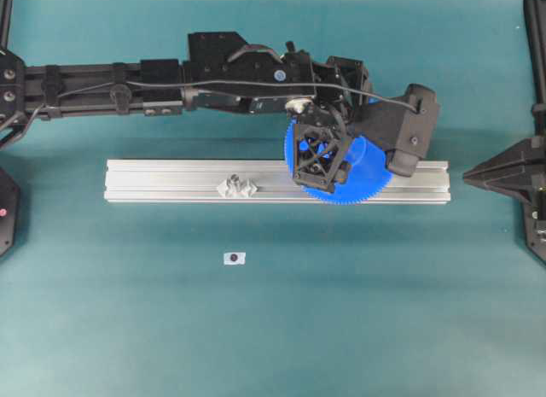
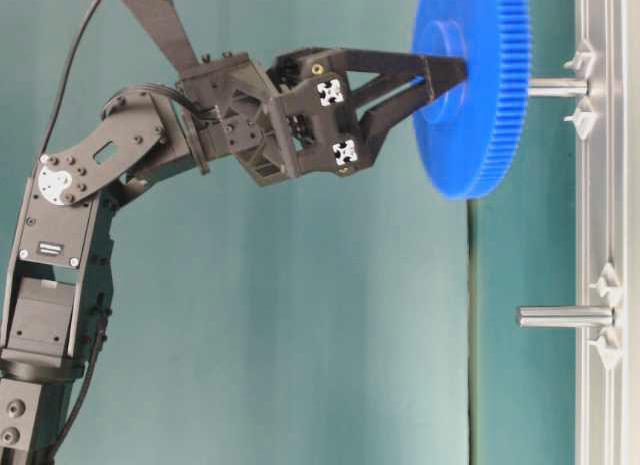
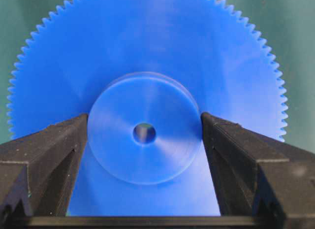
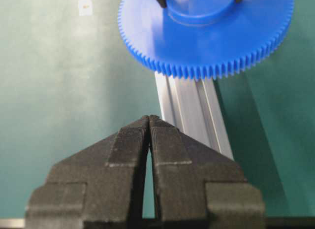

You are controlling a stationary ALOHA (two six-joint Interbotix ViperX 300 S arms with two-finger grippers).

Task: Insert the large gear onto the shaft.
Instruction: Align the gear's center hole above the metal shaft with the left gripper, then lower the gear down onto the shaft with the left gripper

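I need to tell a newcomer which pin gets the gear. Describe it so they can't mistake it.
Find the long aluminium rail across the green table. Two thin grey pins stand on it; the shaft is the one under the large gear, while the other pin stands bare.

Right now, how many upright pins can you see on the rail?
2. One shaft runs into the large gear; a bare pin stands farther along the rail. Overhead, the gear and arm hide the first.
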